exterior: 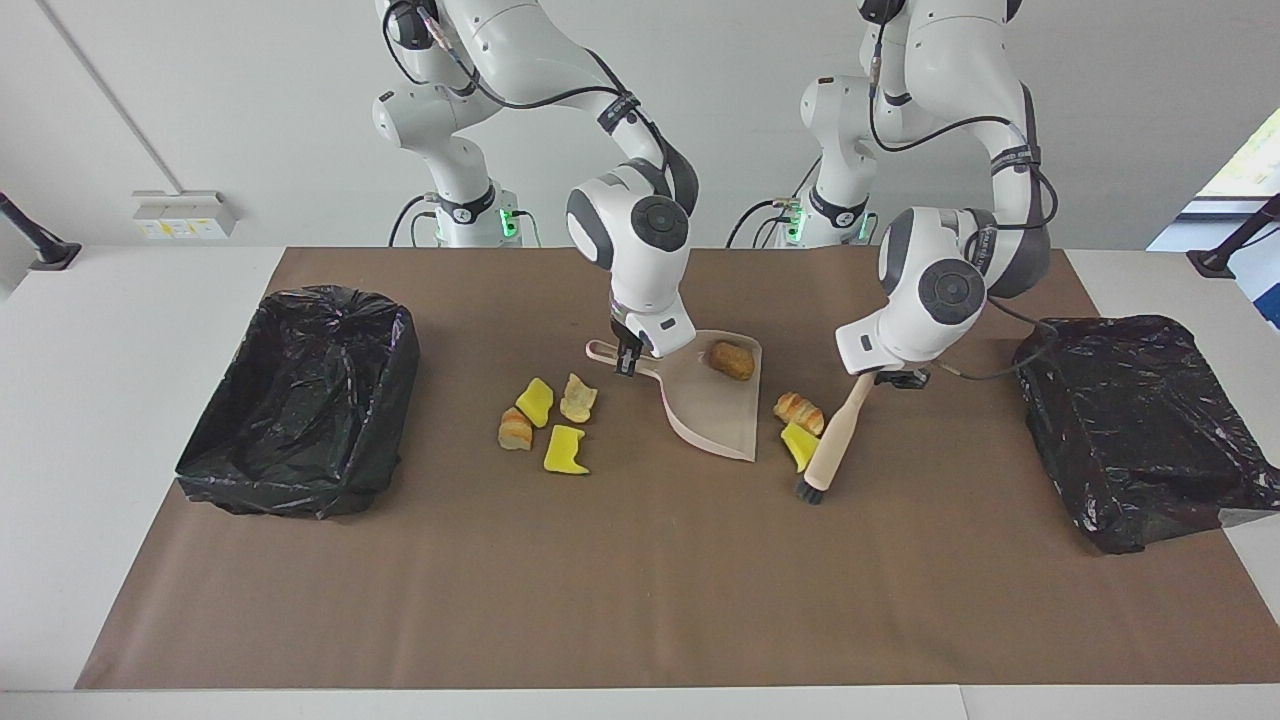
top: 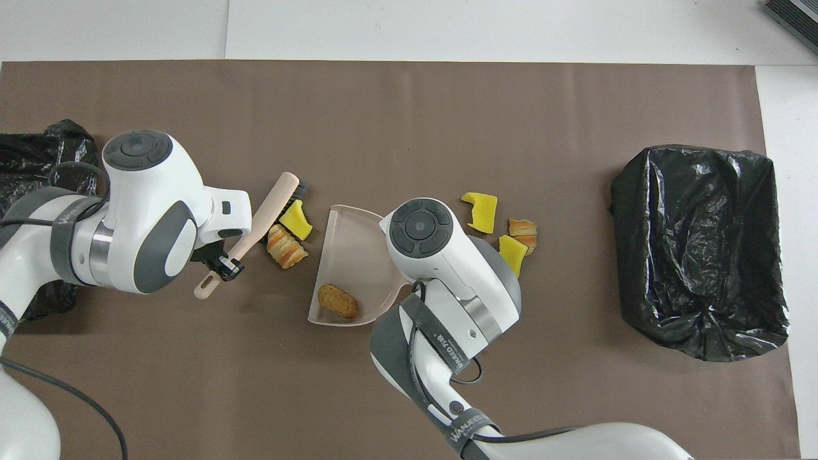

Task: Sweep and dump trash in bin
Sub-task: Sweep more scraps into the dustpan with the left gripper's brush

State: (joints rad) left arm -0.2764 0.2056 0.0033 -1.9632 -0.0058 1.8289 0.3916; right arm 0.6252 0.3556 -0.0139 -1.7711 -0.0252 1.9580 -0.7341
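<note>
Jaws of the left gripper (exterior: 903,379) are clenched on the brush (exterior: 833,434) and those of the right gripper (exterior: 630,355) on the dustpan (exterior: 722,412), mid-table toward the robots' edge; one trash (exterior: 732,360) chunk is panned, and two scraps beside the bristles must be swept in next.

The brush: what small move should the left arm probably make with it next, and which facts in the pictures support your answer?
Probably a short stroke pushing the croissant scrap and yellow sponge piece into the dustpan. The left gripper holds the brush with its bristles beside them, and the right gripper holds the dustpan handle, its mouth facing them.
</note>
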